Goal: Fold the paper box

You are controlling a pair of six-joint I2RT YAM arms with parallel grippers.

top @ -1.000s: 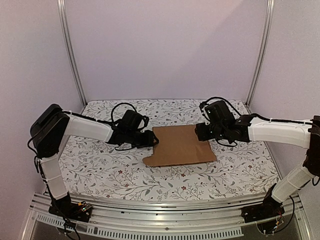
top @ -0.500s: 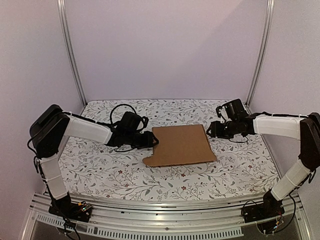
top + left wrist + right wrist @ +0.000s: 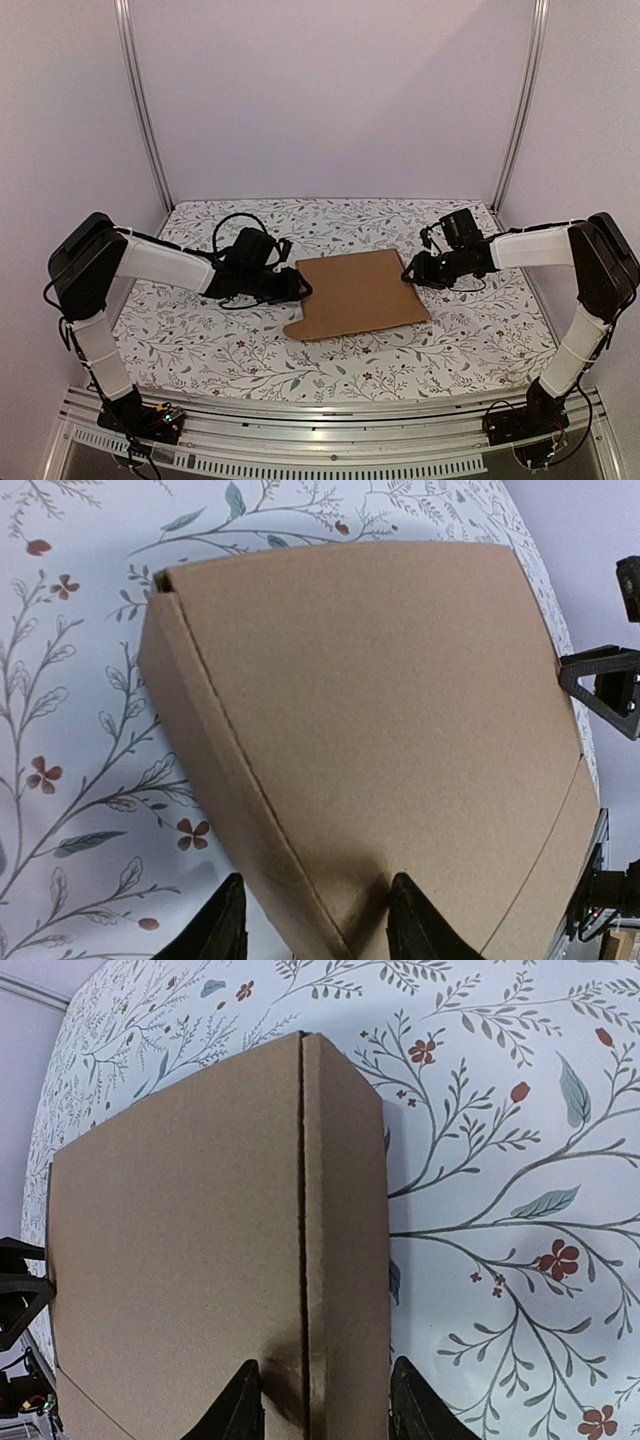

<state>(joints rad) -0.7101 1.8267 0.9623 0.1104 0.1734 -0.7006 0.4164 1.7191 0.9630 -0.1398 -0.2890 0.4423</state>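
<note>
The paper box (image 3: 355, 293) is a flat brown cardboard mailer, closed, lying in the middle of the flowered table. My left gripper (image 3: 297, 287) is open at the box's left edge. In the left wrist view the box (image 3: 370, 710) fills the frame, and the gripper (image 3: 318, 930) straddles its side wall, one finger over the lid and one over the table. My right gripper (image 3: 410, 275) is open at the right edge. In the right wrist view it (image 3: 328, 1410) straddles the right side wall of the box (image 3: 180, 1260) the same way.
The flowered tablecloth (image 3: 200, 330) lies around the box. Aluminium posts (image 3: 140, 100) stand at the back corners before the plain walls. A metal rail (image 3: 300, 440) runs along the near edge by the arm bases.
My right gripper pulled back to the right, then came in again to the box's right edge. My left gripper and the box shifted slightly left and nearer.
</note>
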